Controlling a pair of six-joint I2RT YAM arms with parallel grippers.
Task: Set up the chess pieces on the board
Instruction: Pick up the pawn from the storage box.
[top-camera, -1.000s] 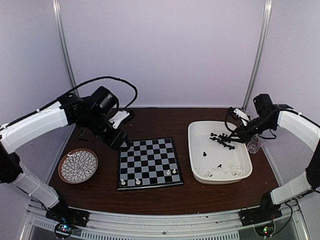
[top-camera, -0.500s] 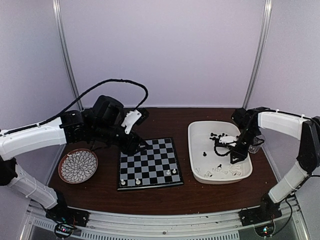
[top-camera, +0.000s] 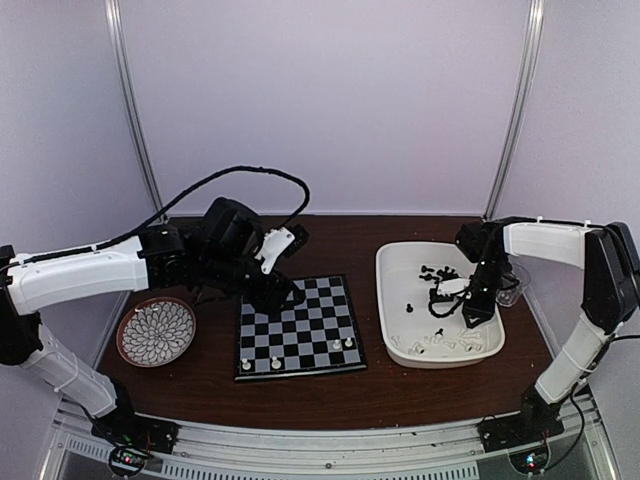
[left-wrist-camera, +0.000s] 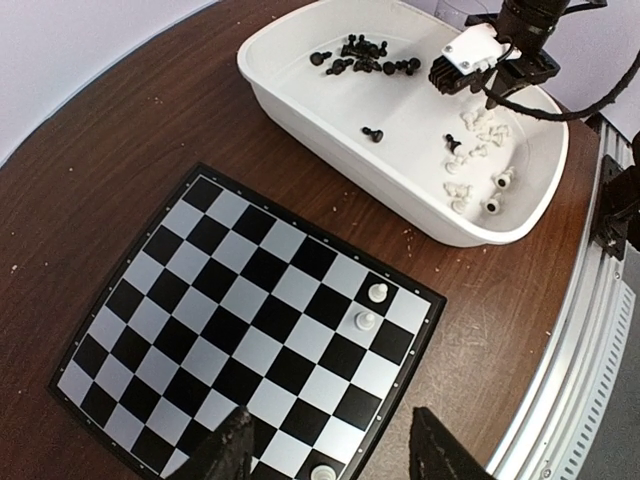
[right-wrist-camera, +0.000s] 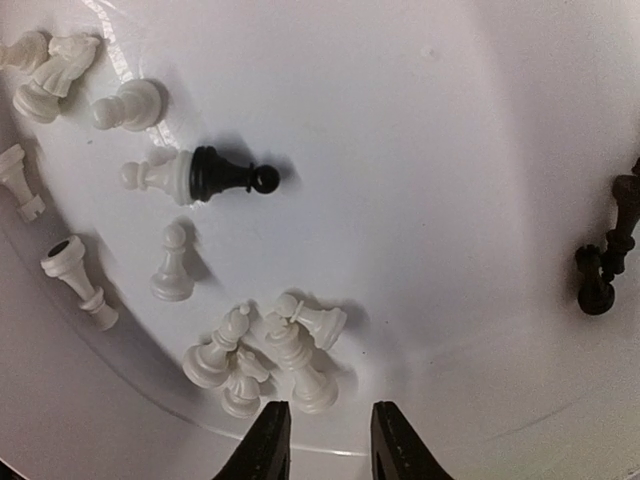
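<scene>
The board (top-camera: 300, 325) lies mid-table with a few white chess pieces (top-camera: 343, 345) along its near edge. My left gripper (top-camera: 282, 296) hovers open over the board's far left corner. In the left wrist view its fingers (left-wrist-camera: 235, 445) straddle the board's (left-wrist-camera: 250, 310) near edge, with a white piece (left-wrist-camera: 322, 470) on a square below and two white pieces (left-wrist-camera: 371, 307) further on. My right gripper (top-camera: 472, 312) hangs in the white tray (top-camera: 385, 300). It (right-wrist-camera: 330, 440) is open and empty, just short of a cluster of fallen white pieces (right-wrist-camera: 280, 355).
A round patterned plate (top-camera: 157, 331) sits left of the board. A clear cup (top-camera: 510, 287) stands right of the tray. Black pieces (top-camera: 440, 272) lie in the tray's far part. A black pawn (right-wrist-camera: 228, 177) lies among scattered white ones.
My right gripper swung down into the tray's near right part and its jaws narrowed. My left arm slid right, over the board's far left corner.
</scene>
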